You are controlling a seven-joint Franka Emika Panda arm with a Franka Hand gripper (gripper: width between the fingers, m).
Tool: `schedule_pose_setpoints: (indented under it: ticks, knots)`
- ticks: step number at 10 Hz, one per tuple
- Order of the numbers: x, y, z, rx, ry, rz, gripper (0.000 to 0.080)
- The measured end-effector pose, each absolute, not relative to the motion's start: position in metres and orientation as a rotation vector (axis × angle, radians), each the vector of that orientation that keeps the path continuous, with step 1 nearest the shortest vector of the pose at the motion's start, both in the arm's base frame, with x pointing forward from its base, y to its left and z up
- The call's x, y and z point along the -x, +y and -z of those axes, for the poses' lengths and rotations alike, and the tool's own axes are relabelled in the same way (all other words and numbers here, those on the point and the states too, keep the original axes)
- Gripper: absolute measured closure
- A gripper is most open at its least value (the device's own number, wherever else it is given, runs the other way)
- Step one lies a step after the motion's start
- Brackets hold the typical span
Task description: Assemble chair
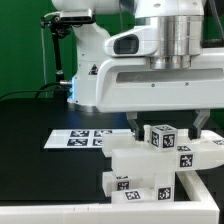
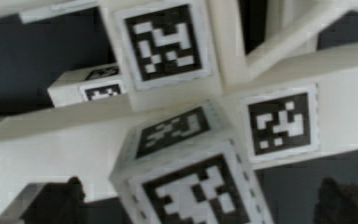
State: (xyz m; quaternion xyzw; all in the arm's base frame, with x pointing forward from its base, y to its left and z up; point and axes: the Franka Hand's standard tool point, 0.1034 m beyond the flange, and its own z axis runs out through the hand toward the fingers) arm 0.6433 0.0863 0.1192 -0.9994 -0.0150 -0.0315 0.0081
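The partly built white chair (image 1: 150, 168) stands near the front of the black table, a stack of blocky pieces with black-and-white tags. A cube-ended post (image 1: 163, 137) rises from its top. My gripper (image 1: 169, 127) hangs straight over it, open, with one finger on each side of the cube. In the wrist view the tagged cube (image 2: 202, 185) sits between the two dark fingers (image 2: 60, 200), with a gap on both sides. My gripper (image 2: 202, 208) touches nothing there. Further tagged chair pieces (image 2: 167, 45) lie beyond the cube.
The marker board (image 1: 80, 138) lies flat on the table at the exterior view's left of the chair. A white rail (image 1: 90, 212) runs along the front edge. The robot's base (image 1: 85, 60) stands behind.
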Motion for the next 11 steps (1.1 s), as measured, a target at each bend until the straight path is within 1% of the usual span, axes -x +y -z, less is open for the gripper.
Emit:
schedule_pose_setpoints:
  ticks: [3,5,7,8,9,10,11]
  knots:
    - [-0.6385,0.0874,-0.1132,3.122,-0.310,0.094,0.0151]
    - [-0.6361,0.0912,-0.1128,3.124,-0.258,0.088,0.0151]
    - [-0.6360,0.0869,-0.1180,3.122,-0.250,0.097,0.0151]
    - [-0.6357,0.0852,-0.1174,3.123,-0.246,0.096,0.0176]
    - [-0.6350,0.0839,-0.1163,3.124,-0.243,0.094,0.0176]
    - [-0.6348,0.0832,-0.1153,3.124,-0.241,0.092,0.0384]
    - [-0.6347,0.0831,-0.1138,3.125,-0.241,0.091,0.0384]
